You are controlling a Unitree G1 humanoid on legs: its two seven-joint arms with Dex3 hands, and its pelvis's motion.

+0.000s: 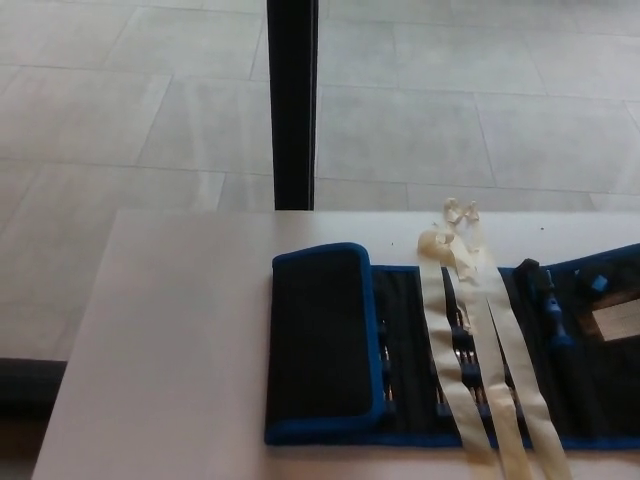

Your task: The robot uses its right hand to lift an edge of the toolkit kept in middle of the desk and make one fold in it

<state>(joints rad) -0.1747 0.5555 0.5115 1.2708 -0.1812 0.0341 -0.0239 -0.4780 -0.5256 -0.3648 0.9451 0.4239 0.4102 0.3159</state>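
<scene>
Pale desk w/ blue-trimmed toolkit mid-right, left flap folded; neither hand in view, fingers can't tell; right hand should pinch the binding & roll inward evenly.

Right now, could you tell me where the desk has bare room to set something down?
The desk is bare left of the toolkit, plus a narrow strip behind it. The right half is crowded: toolkit with ribbons lying across.
</scene>
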